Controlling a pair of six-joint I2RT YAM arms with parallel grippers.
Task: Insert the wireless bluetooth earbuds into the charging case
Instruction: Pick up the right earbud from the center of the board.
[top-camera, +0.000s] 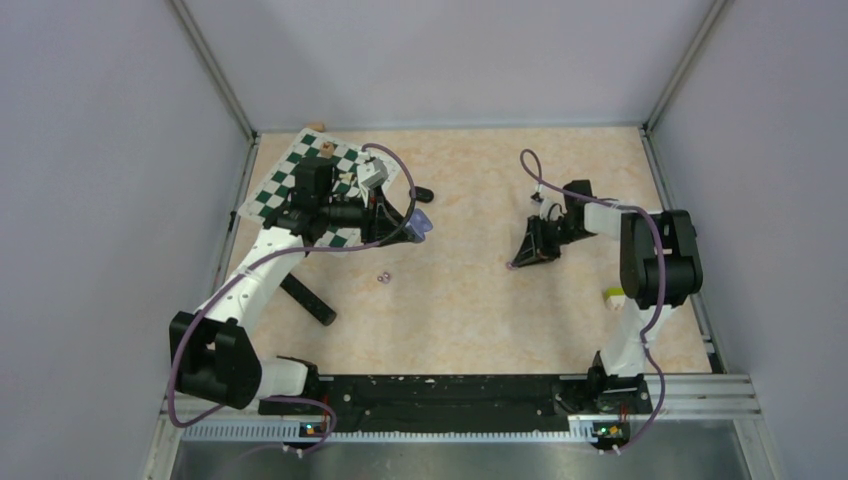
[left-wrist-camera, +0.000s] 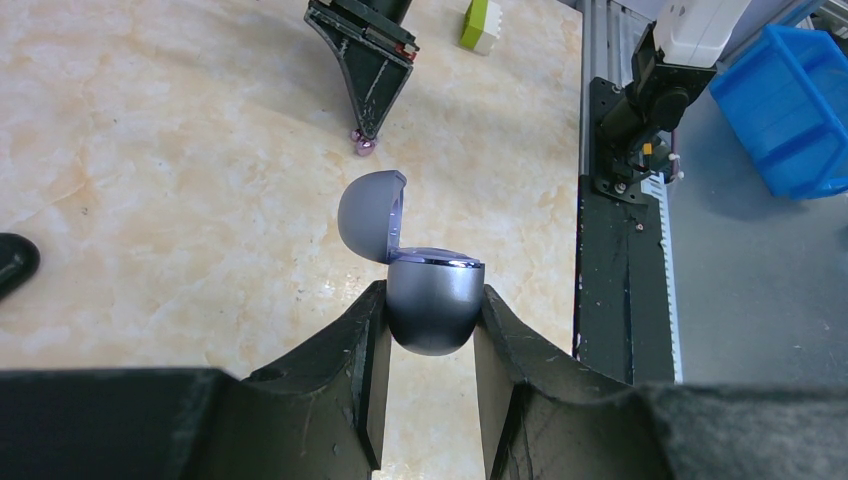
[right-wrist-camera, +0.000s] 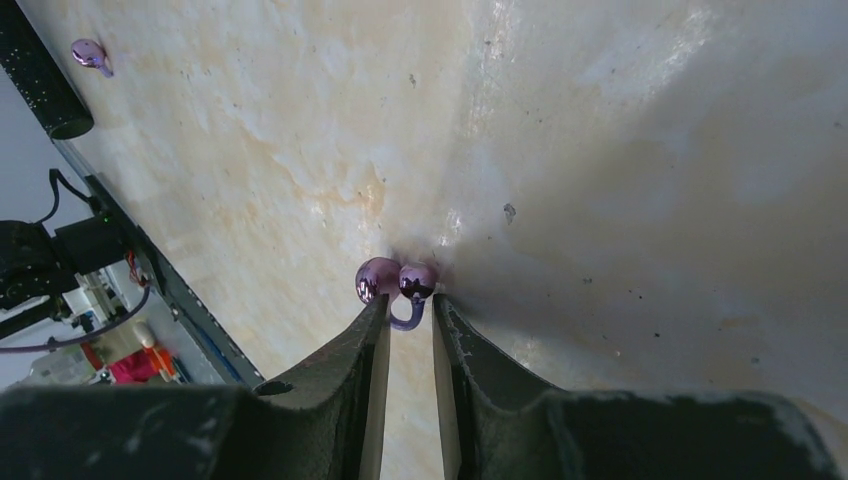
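Observation:
My left gripper (left-wrist-camera: 432, 290) is shut on the lower half of a grey-purple charging case (left-wrist-camera: 435, 318), held off the table with its lid (left-wrist-camera: 370, 215) flipped open; in the top view the case (top-camera: 420, 226) hangs beside the chessboard. My right gripper (right-wrist-camera: 410, 300) points down at the table, jaws a narrow gap apart. A pale purple earbud (right-wrist-camera: 380, 278) lies at its fingertips, its curved stem between the fingers with light on both sides. From the left wrist, that earbud (left-wrist-camera: 362, 147) shows under the right gripper's tip. Another purple earbud (top-camera: 382, 277) lies on the table between the arms.
A green-and-white chessboard (top-camera: 300, 185) with small pieces lies at the back left under the left arm. A black bar (top-camera: 308, 298) lies near the left arm, a black oval object (top-camera: 422, 194) beside the board. A yellow-green block (top-camera: 612, 296) sits by the right arm.

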